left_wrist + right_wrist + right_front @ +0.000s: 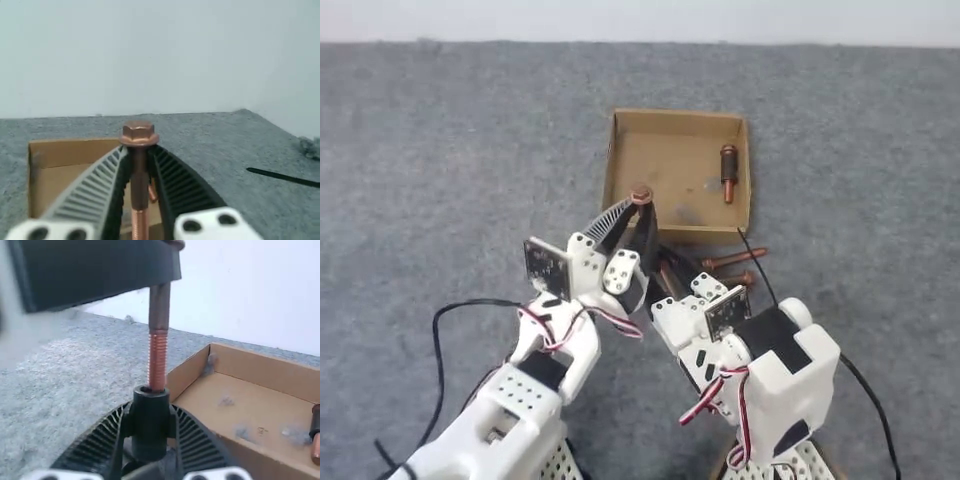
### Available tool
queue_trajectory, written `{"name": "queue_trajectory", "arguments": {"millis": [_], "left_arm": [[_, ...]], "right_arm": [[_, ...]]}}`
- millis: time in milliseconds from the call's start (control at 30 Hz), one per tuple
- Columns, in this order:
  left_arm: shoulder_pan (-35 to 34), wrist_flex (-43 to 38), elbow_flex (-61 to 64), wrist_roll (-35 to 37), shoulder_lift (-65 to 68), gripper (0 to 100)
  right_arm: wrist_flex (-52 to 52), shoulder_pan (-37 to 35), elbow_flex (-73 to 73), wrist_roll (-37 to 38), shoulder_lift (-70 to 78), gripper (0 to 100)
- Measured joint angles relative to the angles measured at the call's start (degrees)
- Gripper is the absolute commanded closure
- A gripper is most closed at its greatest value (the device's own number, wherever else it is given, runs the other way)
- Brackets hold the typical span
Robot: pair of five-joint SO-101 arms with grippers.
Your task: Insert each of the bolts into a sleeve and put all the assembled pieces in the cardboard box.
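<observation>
Left wrist view: left gripper (138,152) clamps an upright bolt (138,136). Right gripper (150,414) clamps a black sleeve (148,405), the bolt's tip inside its top, beside the cardboard box (665,150) holding one assembled piece (728,172).

Grey carpet (440,150), cardboard box (665,155) on it, two bolts (733,262) beside box

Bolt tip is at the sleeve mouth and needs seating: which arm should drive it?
Left, probably. The left end effector grips the bolt upright just below its head, right over the sleeve, which the right end effector holds mouth-up as an anchor.
</observation>
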Motion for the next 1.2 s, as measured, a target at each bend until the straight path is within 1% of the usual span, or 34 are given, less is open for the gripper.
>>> {"name": "queue_trajectory", "arguments": {"millis": [67,200,367,700,900,1100,1200], "left_arm": [[0.4,1.4,1.3,0.0,-2.2,99],[0.5,9.7,1.4,0.0,-7.9,99],[0.5,15.1,1.4,0.0,-12.7,99],[0.5,18.2,1.4,0.0,-13.7,99],[0.9,22.4,1.4,0.2,-13.7,99],[0.9,22.5,1.4,0.1,-14.1,99],[0.9,24.3,1.4,0.1,-14.2,99]], "right_arm": [[0.0,0.0,0.0,0.0,0.0,99.2],[0.0,-0.1,0.0,0.0,0.0,99.2],[0.0,-0.1,0.0,0.0,0.0,99.2],[0.0,0.1,0.0,0.0,0.0,99.2],[0.0,0.7,0.0,0.1,0.0,99.2],[0.0,0.7,0.0,0.1,0.0,99.2],[0.0,0.7,0.0,0.1,0.0,99.2]]}}
